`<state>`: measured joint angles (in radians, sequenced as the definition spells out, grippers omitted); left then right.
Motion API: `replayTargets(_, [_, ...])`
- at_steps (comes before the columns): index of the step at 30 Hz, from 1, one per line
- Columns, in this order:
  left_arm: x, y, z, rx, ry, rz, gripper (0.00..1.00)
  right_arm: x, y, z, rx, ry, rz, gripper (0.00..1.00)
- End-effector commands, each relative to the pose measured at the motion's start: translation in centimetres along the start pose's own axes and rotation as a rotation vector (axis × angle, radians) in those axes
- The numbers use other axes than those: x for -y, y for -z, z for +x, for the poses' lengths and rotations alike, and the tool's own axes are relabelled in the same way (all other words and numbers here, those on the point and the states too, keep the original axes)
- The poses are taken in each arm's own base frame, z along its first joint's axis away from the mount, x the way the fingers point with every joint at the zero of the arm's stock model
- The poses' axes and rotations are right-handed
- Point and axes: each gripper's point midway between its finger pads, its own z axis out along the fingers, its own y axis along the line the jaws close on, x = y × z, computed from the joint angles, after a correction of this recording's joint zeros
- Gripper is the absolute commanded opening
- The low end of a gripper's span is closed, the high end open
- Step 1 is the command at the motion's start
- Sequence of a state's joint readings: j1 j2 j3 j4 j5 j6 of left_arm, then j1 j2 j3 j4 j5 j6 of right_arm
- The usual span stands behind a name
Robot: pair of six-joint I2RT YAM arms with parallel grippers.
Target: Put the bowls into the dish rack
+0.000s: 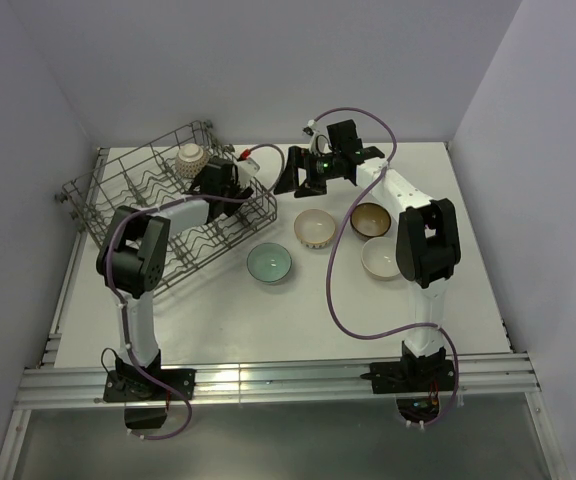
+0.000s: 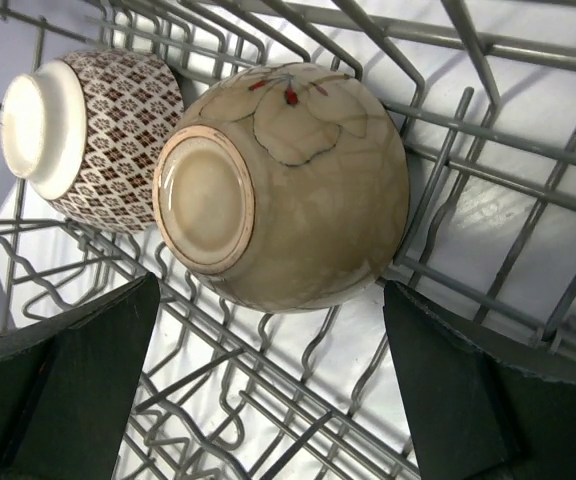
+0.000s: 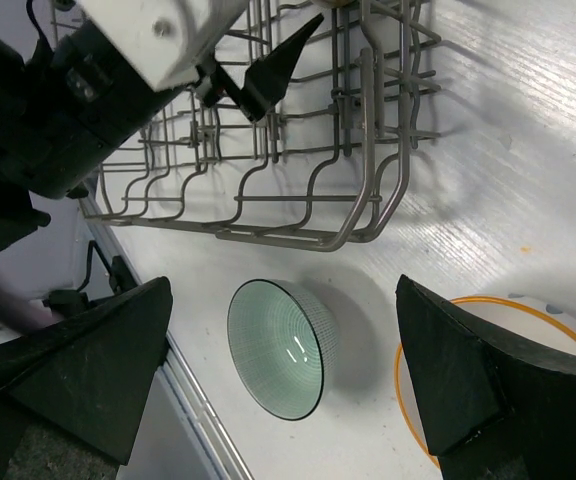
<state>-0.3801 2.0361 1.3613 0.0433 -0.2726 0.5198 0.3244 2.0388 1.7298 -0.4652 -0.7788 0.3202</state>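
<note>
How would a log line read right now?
grey wire dish rack: two bowls inside; white table: four bowls waiting; left jaws: open, facing tan floral bowl; right jaws: open, facing green bowl

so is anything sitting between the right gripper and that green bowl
Nothing visible. The right gripper is open and faces the green bowl, which has only bare table around it. The dish rack lies beyond the bowl and an orange-rimmed bowl sits off to one side. Neither is in the path.

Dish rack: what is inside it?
The dish rack holds two bowls, foot rings towards the left wrist camera: a brown-patterned bowl and a tan floral bowl beside it. Their insides face away, unseen.
</note>
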Motion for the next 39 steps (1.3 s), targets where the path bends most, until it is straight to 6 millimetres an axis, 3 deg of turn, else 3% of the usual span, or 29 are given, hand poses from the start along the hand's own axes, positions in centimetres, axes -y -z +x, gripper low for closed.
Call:
replayTargets(1, [-1.3, 2.4, -4.6, 0.202, -0.069, -0.021, 0.99, -1.0, 0.8, -2.1, 0.061, 0.057, -0.009, 1.00])
replayTargets(3, [-1.3, 3.1, -5.6, 0.257, -0.077, -0.007, 1.00, -1.1, 0.8, -2.0, 0.061, 0.057, -0.012, 1.00])
replayTargets(12, [-1.8, 4.0, -6.3, 0.272, 0.044, 0.070, 0.98, -1.4, 1.3, -2.2, 0.081, 0.064, -0.018, 1.00])
replayTargets(15, [-1.2, 4.2, -6.1, 0.263, 0.101, 0.162, 0.79, -1.5, 1.6, -2.4, 0.088, 0.062, -0.020, 1.00])
replayTargets(18, [-0.9, 4.4, -5.9, 0.250, 0.187, 0.270, 0.51, -1.7, 2.3, -2.8, 0.105, 0.069, -0.020, 1.00])
replayTargets(20, [0.0, 4.2, -4.9, 0.198, 0.238, 0.344, 0.43, -1.4, 2.9, -3.1, 0.115, 0.067, -0.015, 1.00])
replayTargets(24, [-0.2, 3.8, -4.3, 0.170, 0.339, 0.427, 0.31, -1.1, 4.2, -3.6, 0.135, 0.057, -0.014, 1.00])
replayTargets(35, [1.5, 0.8, -3.4, 0.098, 0.490, 0.516, 0.28, 0.7, 6.3, -3.1, 0.141, 0.035, 0.032, 1.00])
replayTargets(39, [0.5, -0.8, -2.5, 0.065, 0.515, 0.424, 0.33, 1.6, 7.1, -2.6, 0.139, 0.034, 0.070, 1.00])
